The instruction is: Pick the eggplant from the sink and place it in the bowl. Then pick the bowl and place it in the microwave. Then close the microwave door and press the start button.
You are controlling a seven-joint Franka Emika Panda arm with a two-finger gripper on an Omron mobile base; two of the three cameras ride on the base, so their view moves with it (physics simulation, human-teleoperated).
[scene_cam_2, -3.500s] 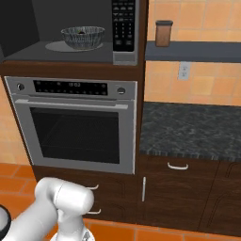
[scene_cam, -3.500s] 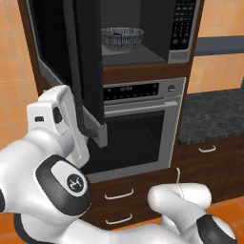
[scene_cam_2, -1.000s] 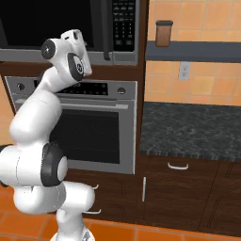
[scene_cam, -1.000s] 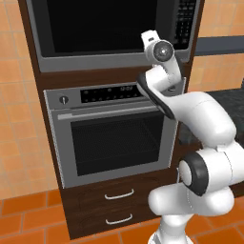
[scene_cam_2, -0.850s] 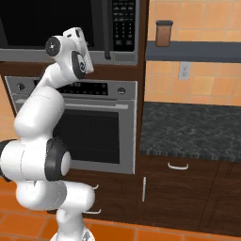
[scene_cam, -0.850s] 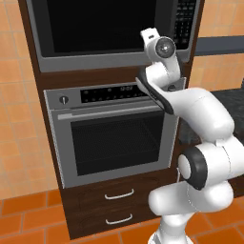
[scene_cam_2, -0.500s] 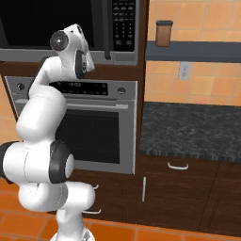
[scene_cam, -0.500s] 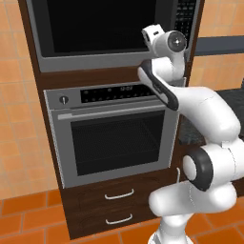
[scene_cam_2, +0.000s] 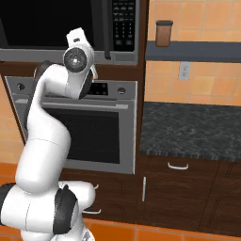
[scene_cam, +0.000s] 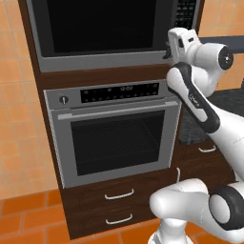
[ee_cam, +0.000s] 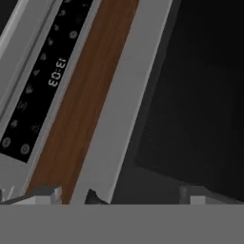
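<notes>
The microwave [scene_cam: 102, 28] has its door [scene_cam_2: 47, 23] shut, black glass in a grey steel frame, with the dark handle [scene_cam_2: 106, 28] beside the keypad [scene_cam_2: 123, 22]. My gripper [scene_cam: 168, 51] is raised in front of the microwave's lower right corner, below the keypad [scene_cam: 186, 12]. In the hand view my gripper [ee_cam: 121, 195] is open with nothing between its fingertips [ee_cam: 47, 193], facing the door's glass [ee_cam: 200, 95] and its lower frame [ee_cam: 128, 105]. The bowl, the eggplant and the sink are out of sight.
A handled oven [scene_cam: 116, 138] with a lit clock panel [ee_cam: 55, 71] sits under the microwave, with drawers [scene_cam: 119, 207] below. To the right a dark speckled counter [scene_cam_2: 188, 127] runs over cabinets, and a brown jar [scene_cam_2: 164, 33] stands on a shelf.
The door, open on the bowl in the oldest frames, is now shut. Over the last second my hand has turned and backed away from the microwave's front.
</notes>
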